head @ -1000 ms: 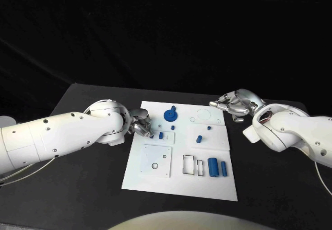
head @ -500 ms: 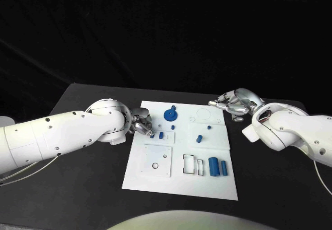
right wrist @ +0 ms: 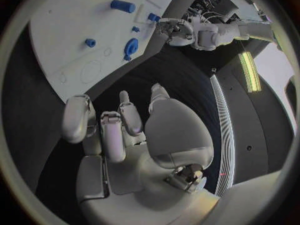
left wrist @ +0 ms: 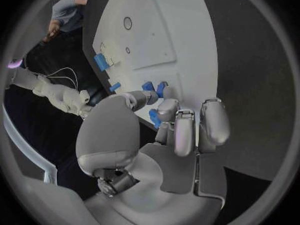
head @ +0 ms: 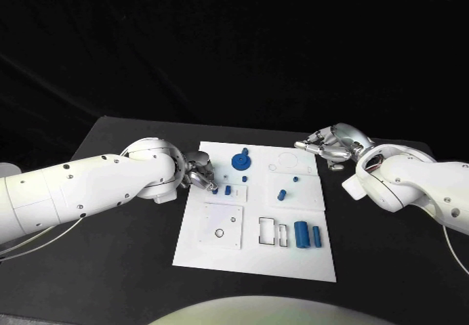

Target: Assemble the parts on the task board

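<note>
The white task board (head: 293, 261) lies in the middle of the black table. My left hand (head: 198, 173) hovers at its left edge with fingers curled in and a small blue part in them (left wrist: 178, 130). Just off its fingertips, another small blue part stands in a small square plate. A blue disc part (head: 239, 162) lies beside the hand. My right hand (head: 327, 145) hangs over the board's far right corner, its curled fingers (right wrist: 119, 125) holding nothing.
More blue parts are on the board: a small peg (head: 294, 180), a short slanted piece (head: 280, 196) and two cylinders (head: 307, 235) beside rectangular slots (head: 267, 231). A square plate with a hole (head: 223, 225) sits at the board's left.
My left hand has barely moved. The right hand has barely moved.
</note>
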{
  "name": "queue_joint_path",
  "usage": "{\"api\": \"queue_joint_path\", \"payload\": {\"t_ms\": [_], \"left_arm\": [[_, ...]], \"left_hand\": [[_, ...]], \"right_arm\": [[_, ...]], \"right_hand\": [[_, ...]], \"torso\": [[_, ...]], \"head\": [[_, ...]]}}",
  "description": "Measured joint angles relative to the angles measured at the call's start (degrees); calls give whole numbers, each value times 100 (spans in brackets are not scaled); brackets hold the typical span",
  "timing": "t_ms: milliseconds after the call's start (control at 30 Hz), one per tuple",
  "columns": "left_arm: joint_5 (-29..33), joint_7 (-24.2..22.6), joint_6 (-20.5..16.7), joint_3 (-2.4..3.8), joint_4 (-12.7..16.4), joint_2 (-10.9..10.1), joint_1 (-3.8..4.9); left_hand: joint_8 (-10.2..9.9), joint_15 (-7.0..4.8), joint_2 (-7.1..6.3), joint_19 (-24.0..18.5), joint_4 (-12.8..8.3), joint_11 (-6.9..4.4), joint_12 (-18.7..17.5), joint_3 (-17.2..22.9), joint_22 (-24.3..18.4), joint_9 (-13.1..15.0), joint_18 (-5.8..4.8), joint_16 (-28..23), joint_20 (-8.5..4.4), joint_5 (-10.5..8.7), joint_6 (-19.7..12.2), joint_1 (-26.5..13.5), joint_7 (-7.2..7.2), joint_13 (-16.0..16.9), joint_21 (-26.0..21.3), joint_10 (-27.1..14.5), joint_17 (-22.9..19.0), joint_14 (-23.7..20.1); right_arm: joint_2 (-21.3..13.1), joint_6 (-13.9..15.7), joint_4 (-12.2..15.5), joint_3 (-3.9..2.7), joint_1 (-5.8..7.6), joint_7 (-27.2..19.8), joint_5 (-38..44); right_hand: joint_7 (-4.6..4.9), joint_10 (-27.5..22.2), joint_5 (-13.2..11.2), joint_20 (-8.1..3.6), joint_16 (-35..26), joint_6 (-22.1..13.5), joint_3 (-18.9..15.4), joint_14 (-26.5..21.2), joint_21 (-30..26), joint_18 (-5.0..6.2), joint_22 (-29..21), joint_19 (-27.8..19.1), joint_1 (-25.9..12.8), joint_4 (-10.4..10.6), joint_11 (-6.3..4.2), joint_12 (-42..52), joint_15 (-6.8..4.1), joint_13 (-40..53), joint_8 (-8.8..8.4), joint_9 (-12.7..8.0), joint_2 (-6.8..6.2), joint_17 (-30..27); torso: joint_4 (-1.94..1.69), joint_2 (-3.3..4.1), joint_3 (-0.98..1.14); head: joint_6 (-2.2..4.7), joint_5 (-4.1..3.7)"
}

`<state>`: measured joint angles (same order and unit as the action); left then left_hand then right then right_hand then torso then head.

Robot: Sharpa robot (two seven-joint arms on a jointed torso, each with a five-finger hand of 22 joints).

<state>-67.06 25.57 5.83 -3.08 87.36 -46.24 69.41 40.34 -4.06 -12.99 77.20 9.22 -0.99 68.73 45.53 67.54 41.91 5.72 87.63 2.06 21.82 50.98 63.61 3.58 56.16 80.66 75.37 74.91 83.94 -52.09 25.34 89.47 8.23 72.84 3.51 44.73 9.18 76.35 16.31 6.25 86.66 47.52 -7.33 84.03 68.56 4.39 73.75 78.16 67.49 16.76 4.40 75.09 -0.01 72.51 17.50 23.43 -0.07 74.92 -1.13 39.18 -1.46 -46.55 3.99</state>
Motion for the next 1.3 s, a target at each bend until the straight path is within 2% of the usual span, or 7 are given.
{"api": "queue_joint_path", "payload": {"t_ms": [300,367,1300], "left_arm": [[-21,56,13,-2,-8,-8,-1],[-38,77,11,-6,-12,-10,-4],[-216,123,-32,-10,45,-16,-11]], "left_hand": [[-1,0,2,0,-32,0,0,-31,42,20,0,0,0,0,3,2,-2,41,0,0,0,0],[-17,0,3,0,-137,0,0,73,44,19,0,0,0,-1,13,5,-11,56,0,0,0,0],[21,0,-38,42,-157,-41,56,62,95,40,0,0,0,55,38,105,-11,190,0,104,0,0]], "right_arm": [[0,0,-2,0,0,0,0],[1,0,-2,0,0,0,0],[2,-1,-4,0,0,-1,-1]], "right_hand": [[0,0,0,0,0,0,0,0,0,0,0,0,0,0,0,0,0,0,0,-3,0,0],[0,0,0,0,0,0,0,0,0,0,0,0,0,0,0,0,0,0,0,-5,0,-1],[0,0,0,0,0,0,-15,0,0,0,0,0,38,16,0,0,0,0,0,-4,38,-1]], "torso": [[-1,-1,-1],[-1,-1,-1],[4,-3,1]], "head": [[3,5],[3,5],[-16,5]]}}
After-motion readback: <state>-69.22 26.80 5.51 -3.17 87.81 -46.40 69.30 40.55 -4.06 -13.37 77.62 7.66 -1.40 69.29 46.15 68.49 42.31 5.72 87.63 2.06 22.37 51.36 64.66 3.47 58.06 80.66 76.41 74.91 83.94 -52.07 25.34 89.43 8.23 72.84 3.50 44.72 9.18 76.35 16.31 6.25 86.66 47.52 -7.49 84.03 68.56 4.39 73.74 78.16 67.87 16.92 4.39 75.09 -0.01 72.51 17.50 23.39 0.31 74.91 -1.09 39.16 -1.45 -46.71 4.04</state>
